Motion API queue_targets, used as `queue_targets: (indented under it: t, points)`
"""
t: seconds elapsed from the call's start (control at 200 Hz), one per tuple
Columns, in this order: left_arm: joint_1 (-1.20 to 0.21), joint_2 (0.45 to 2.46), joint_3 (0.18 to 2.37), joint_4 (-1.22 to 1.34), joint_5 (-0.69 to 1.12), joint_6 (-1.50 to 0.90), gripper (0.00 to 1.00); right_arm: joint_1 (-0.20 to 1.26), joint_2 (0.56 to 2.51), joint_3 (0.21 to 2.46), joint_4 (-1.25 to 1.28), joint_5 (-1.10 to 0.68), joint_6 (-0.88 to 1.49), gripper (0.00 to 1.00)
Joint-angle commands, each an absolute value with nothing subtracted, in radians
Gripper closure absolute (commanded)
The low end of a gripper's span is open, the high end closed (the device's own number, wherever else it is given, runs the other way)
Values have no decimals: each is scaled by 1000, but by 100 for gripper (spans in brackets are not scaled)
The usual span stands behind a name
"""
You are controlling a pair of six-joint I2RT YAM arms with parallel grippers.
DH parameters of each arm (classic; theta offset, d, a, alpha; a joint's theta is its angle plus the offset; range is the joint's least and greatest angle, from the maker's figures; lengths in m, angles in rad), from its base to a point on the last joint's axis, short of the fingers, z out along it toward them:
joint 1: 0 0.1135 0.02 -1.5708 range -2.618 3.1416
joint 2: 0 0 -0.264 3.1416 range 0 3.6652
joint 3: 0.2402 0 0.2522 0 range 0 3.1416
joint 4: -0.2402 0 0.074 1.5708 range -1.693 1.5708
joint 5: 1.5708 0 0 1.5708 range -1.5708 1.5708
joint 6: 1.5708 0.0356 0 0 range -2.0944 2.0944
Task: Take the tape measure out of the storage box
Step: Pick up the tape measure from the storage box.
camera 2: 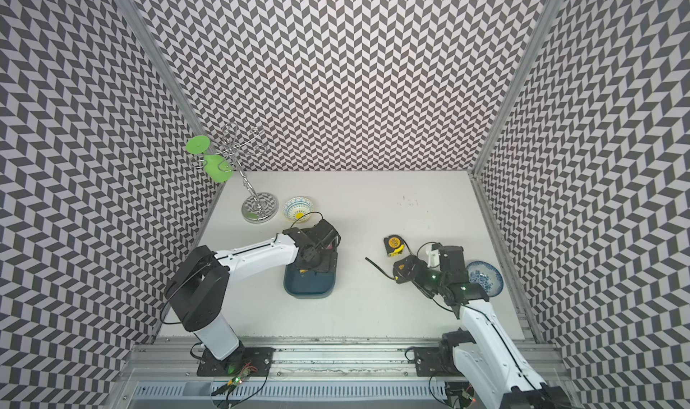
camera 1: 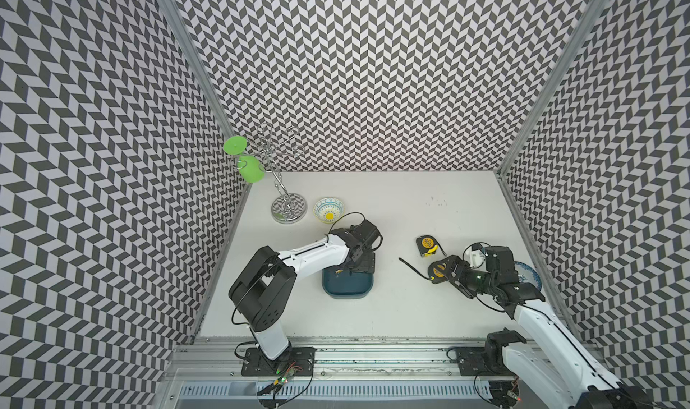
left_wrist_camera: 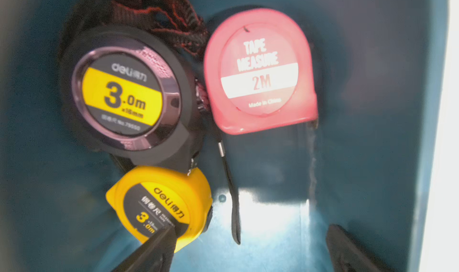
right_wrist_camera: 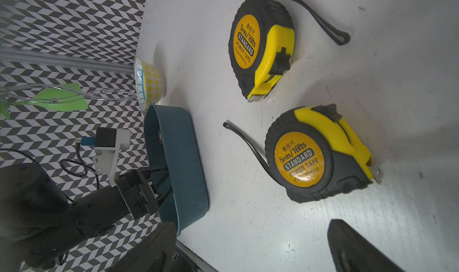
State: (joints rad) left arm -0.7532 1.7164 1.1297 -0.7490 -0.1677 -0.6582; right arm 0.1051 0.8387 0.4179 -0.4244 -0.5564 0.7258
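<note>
**Bimanual cell, seen from above and from both wrists.** Nearest, along the lower edge of the frame, the aluminium rail [camera 1: 373, 351] carrying both arm bases is shown. Beyond it, on the white table [camera 1: 410, 313], the storage box [camera 1: 347, 290] is seen just below mid-frame in both top views.

The left gripper [left_wrist_camera: 252, 229] is lowered into this box, its jaws spread wide with nothing clamped. In the left wrist view, three tape measures are seen lying label-up on the box floor:
- The small yellow tape measure [left_wrist_camera: 161, 206] is at the lower left of the frame. It is overlapped by one fingertip [left_wrist_camera: 159, 241], and contact cannot be told.
- The black tape measure [left_wrist_camera: 126, 94] is directly above it and abuts it in the picture.
- The red tape measure [left_wrist_camera: 260, 69] is at upper centre, just beside the black one.

To the right of mid-frame in a top view, the right gripper [right_wrist_camera: 252, 223] is held low over the table, its jaws wide apart and empty. The nearer yellow-and-black tape measure [right_wrist_camera: 318, 154] lies label-up on the table ahead of the fingertips, apart from both. Its black strap [camera 1: 410, 267] is laid out toward the box. The farther yellow-and-black tape measure [right_wrist_camera: 260, 47] lies just beyond it.

At the right edge of the table, a blue-patterned dish [camera 2: 485, 276] is partly hidden by the right arm. Farther back, at the table's upper left, a patterned bowl [camera 1: 329, 209] stands beside a chrome stand [camera 1: 289, 209]. Green pieces [camera 1: 235, 144] are hung on the stand's arms. Chevron-patterned walls [camera 1: 373, 71] close the scene.
</note>
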Motion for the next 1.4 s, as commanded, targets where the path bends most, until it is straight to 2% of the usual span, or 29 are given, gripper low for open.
queue_targets:
  t: [0.0,0.36,0.621,0.906,1.397]
  points:
    - [-758,1666,1155,-791,-200,-702,0,106,842,446,-387,-574,714,0]
    - [-705,1543,1114,-811,-143,-873,0,106,861,458,-370,-587,702,0]
    - [-665,1581,1103,-835,-115,-959,0,107,869,460,-353,-589,707,0]
    - [-657,1595,1042,-793,-107,-1049,15,109,870,457,-337,-588,716,0]
    - [-641,1625,1002,-723,-173,-1141,18,113,889,449,-313,-588,717,0]
